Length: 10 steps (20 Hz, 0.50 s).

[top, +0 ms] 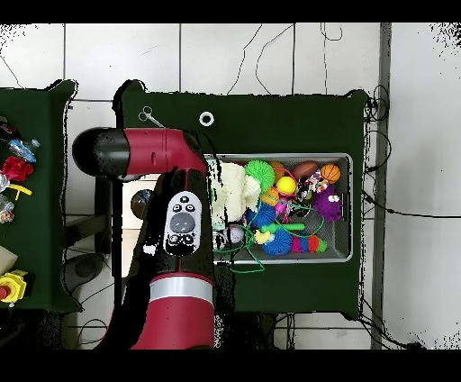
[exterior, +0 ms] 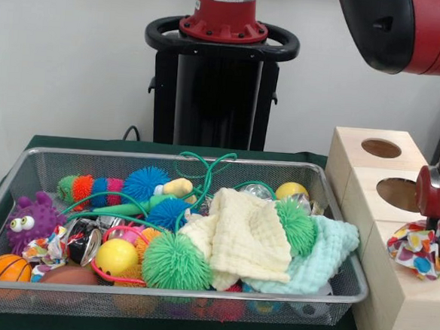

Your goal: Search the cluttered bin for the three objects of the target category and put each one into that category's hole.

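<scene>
The wire mesh bin stands on the green table, full of toys and cloths; it also shows in the overhead view. My gripper is at the right, over the nearest pale wooden box. It is shut on a bunched white cloth with coloured dots, which hangs just above the box top and hides any hole there. In the bin lie a cream cloth, a mint cloth and another dotted cloth. In the overhead view the arm hides the gripper.
Two more wooden boxes with round holes stand behind the near one. The bin also holds a green fuzzy ball, a yellow ball, a small basketball and a purple spiky toy.
</scene>
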Each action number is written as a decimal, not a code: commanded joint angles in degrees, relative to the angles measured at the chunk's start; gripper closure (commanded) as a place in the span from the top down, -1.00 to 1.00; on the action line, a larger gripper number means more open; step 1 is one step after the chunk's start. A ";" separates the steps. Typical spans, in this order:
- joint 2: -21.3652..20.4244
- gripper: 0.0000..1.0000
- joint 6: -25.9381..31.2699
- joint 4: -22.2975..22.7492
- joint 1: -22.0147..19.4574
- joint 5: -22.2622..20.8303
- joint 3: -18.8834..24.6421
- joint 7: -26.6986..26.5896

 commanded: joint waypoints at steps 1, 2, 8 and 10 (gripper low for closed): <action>2.20 1.00 7.02 1.80 -1.73 0.89 1.11 10.06; 2.57 1.00 7.48 0.67 -1.99 0.86 1.16 9.80; -0.54 1.00 9.28 0.98 -2.18 0.93 0.64 9.50; -1.22 1.00 10.67 -0.21 -2.46 0.91 0.57 9.17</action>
